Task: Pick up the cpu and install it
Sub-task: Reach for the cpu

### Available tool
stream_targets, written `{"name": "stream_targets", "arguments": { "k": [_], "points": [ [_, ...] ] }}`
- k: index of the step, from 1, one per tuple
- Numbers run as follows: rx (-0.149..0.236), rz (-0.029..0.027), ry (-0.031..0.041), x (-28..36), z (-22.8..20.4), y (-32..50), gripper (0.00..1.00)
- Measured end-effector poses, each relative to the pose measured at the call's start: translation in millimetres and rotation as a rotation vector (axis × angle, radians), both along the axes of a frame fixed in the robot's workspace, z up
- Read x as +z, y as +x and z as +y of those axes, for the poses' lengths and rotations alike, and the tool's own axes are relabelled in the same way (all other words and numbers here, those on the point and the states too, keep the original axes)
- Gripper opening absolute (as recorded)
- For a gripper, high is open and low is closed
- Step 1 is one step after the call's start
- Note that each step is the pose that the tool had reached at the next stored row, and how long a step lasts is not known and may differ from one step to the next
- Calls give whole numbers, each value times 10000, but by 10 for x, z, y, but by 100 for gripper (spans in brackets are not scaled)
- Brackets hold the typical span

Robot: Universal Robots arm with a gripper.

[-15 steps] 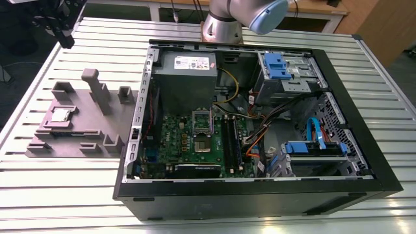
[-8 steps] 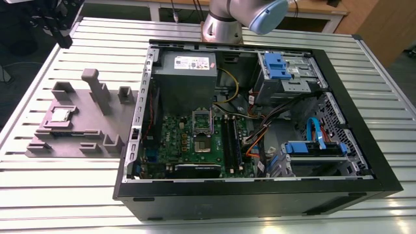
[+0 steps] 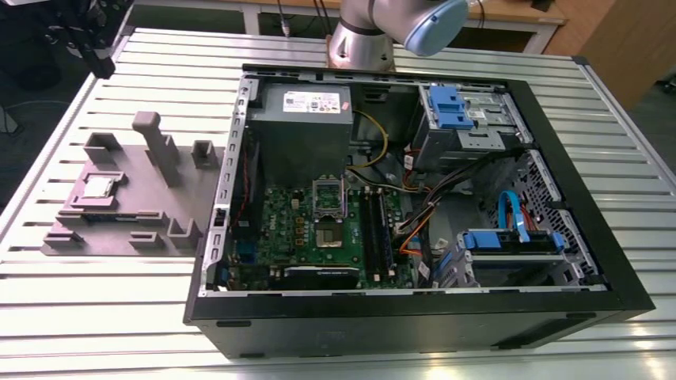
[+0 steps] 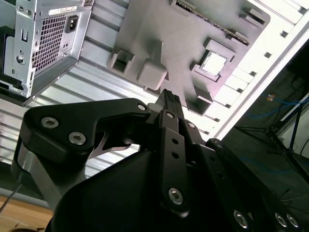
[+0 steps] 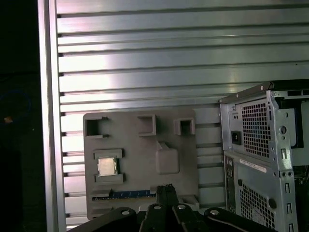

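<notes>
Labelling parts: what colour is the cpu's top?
The cpu is shiny silver; first wrist view shows it best.

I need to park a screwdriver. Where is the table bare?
In the exterior view, bare table lies nearer the camera than the tray and beyond it toward the far edge. Crowded: on the tray around the cpu, and inside the computer case.

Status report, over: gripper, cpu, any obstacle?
Gripper shut, empty, apart from the tray. Cpu lies flat in its tray recess, not yet picked. Nothing covers it.
</notes>
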State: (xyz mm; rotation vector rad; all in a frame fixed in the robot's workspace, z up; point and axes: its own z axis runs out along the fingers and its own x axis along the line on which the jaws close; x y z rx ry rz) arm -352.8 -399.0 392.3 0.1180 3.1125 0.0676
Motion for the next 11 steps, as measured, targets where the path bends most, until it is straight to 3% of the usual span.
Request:
{"name": "stream_targets", "arguments": {
  "k": [11],
  "points": [
    [1,0,0,0,0,-103,11]
  ]
}}
